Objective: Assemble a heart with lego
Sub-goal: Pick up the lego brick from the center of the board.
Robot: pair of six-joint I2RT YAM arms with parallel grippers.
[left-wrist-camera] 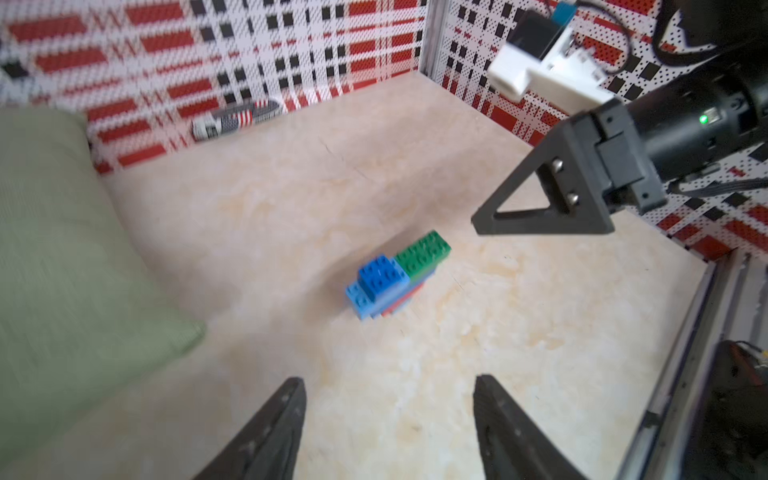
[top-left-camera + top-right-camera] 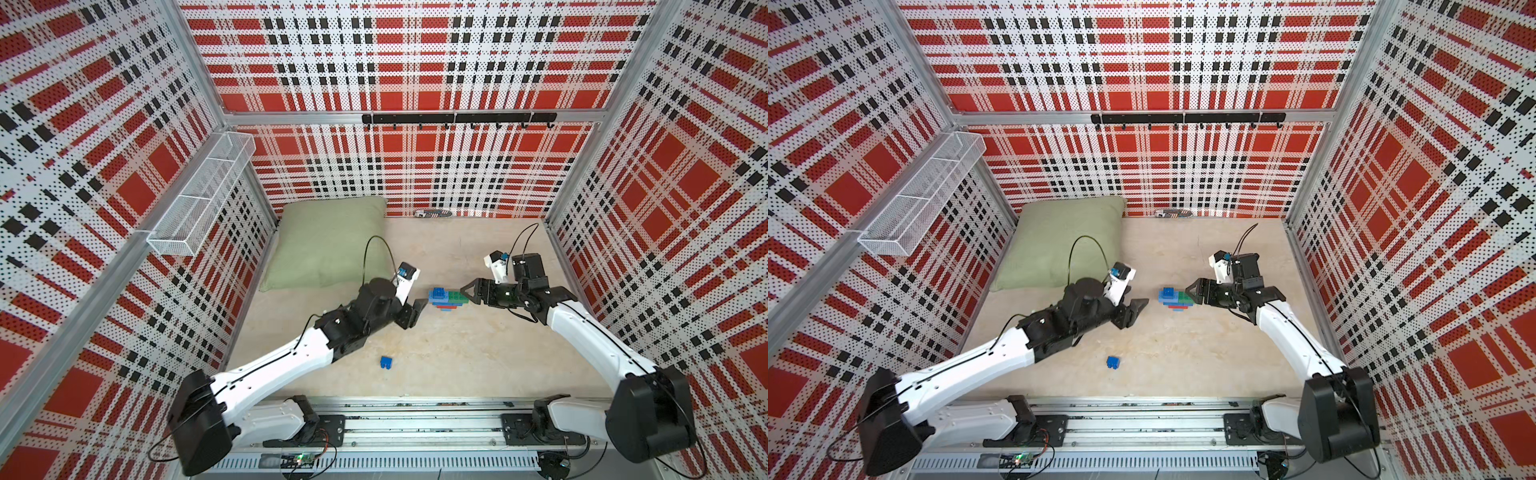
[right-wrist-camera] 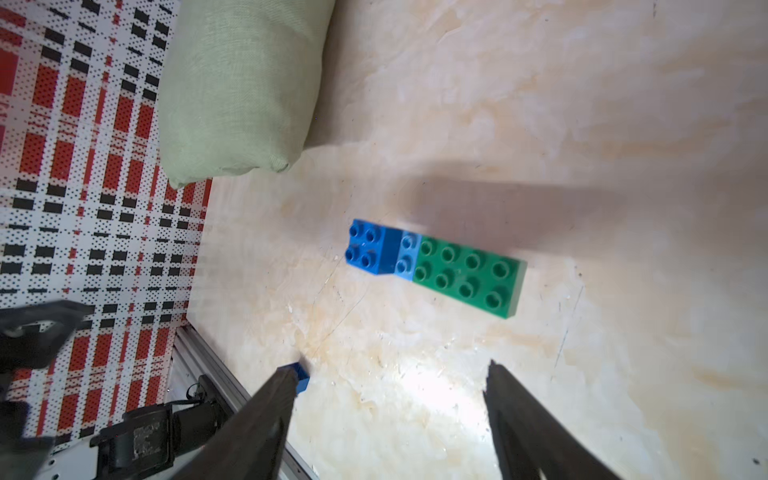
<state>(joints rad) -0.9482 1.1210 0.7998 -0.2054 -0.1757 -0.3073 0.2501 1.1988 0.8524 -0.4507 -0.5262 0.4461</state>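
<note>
1. Wire basket (image 2: 199,195): white mesh, hung on the left wall. Shown in the top views only.
2. Green pillow (image 2: 328,245): far left corner of the beige surface (image 2: 457,357).
3. Left gripper (image 2: 413,313): raised, just left of the heart and apart from it. In the left wrist view (image 1: 386,384) the jaws are spread wide with nothing between them.
4. Loose blue lego brick (image 2: 386,362): alone towards the front, well apart from the heart. Clear in both top views, half hidden behind a finger in the right wrist view (image 3: 302,376).
5. Heart (image 2: 448,298): mid-surface between the grippers, studs upward. A dark blue brick sits on light blue, with a green brick alongside. Its red lower layer shows in the top views and the left wrist view (image 1: 395,278). The right wrist view (image 3: 436,266) shows only the studded tops.
6. Right gripper (image 2: 466,294): at the heart's green end. The top views overlap it with the brick, but the left wrist view shows a gap. In the right wrist view (image 3: 390,370) the jaws are wide and empty.
</note>
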